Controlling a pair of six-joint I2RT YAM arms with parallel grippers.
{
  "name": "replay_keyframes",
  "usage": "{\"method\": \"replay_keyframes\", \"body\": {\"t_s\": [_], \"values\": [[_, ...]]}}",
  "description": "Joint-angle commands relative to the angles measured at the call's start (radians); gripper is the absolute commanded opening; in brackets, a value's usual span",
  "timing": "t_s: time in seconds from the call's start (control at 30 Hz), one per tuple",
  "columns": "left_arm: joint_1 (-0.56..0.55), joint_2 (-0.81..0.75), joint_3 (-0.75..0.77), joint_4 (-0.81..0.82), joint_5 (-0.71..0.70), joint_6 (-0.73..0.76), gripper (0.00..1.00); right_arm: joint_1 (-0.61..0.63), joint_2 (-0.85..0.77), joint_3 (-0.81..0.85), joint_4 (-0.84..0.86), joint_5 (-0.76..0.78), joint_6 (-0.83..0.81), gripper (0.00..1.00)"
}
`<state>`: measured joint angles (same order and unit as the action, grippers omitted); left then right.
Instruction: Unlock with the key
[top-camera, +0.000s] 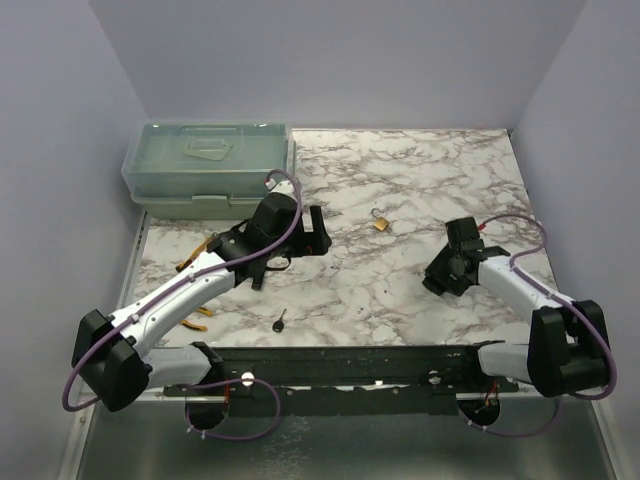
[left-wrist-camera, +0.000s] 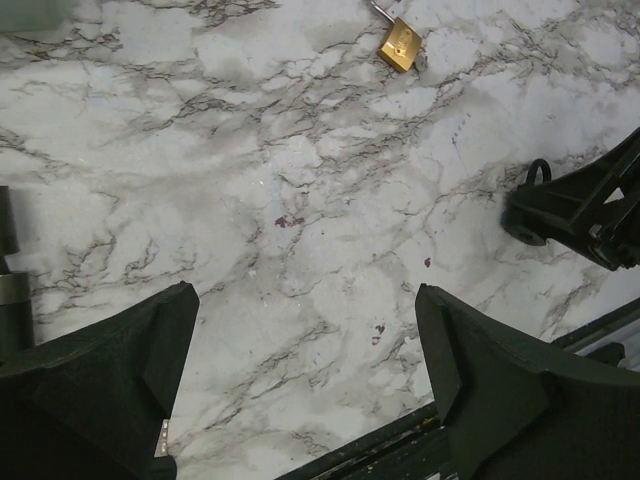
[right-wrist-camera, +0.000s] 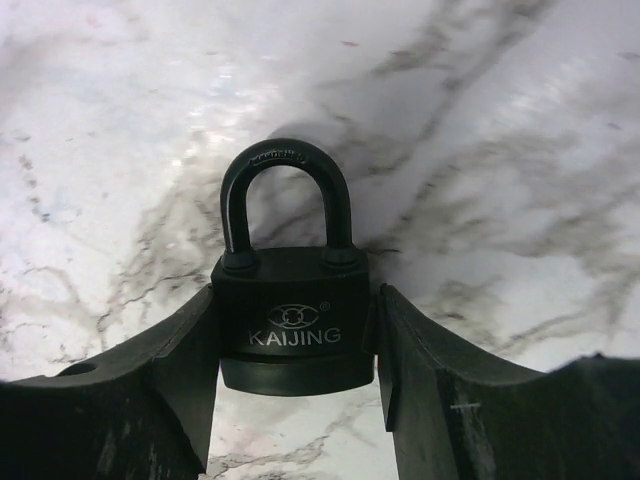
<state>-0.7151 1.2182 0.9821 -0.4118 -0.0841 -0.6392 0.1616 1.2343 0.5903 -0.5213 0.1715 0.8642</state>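
black padlock (right-wrist-camera: 293, 320) gripped in right pincer (right-wrist-camera: 295, 300), key (top-camera: 280, 321) overhead and partly in left wrist view

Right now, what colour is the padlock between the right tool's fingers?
The padlock is black all over; clearest in the right wrist view.

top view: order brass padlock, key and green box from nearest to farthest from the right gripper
1. brass padlock, mid-table, just up and left of the right gripper
2. key, further left, near the front edge
3. green box, back left corner
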Motion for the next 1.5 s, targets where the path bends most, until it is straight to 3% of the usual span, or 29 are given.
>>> {"method": "replay_keyframes", "body": {"t_s": [0.0,0.33,0.6,0.7,0.87,1.03,1.47], "values": [[0.019,-0.055,0.042,-0.095,-0.077,0.080,0.98,0.066,0.085,0.103,0.100,-0.132,-0.125,0.17],[0.043,-0.168,0.025,-0.218,-0.239,0.257,0.99,0.251,0.249,0.312,0.039,-0.165,-0.244,0.21],[0.056,-0.169,-0.071,-0.182,-0.261,0.263,0.99,0.283,0.305,0.361,0.010,-0.165,-0.257,0.64],[0.061,-0.163,-0.071,-0.174,-0.258,0.268,0.99,0.283,0.309,0.365,0.012,-0.196,-0.259,0.71],[0.074,-0.170,-0.075,-0.165,-0.256,0.269,0.99,0.282,0.319,0.386,-0.013,-0.179,-0.268,0.76],[0.084,-0.181,-0.083,-0.155,-0.248,0.269,0.99,0.282,0.330,0.440,-0.109,-0.041,-0.312,0.84],[0.123,-0.155,-0.083,-0.142,-0.168,0.261,0.99,0.382,0.424,0.472,-0.098,-0.128,-0.277,0.85]]}}
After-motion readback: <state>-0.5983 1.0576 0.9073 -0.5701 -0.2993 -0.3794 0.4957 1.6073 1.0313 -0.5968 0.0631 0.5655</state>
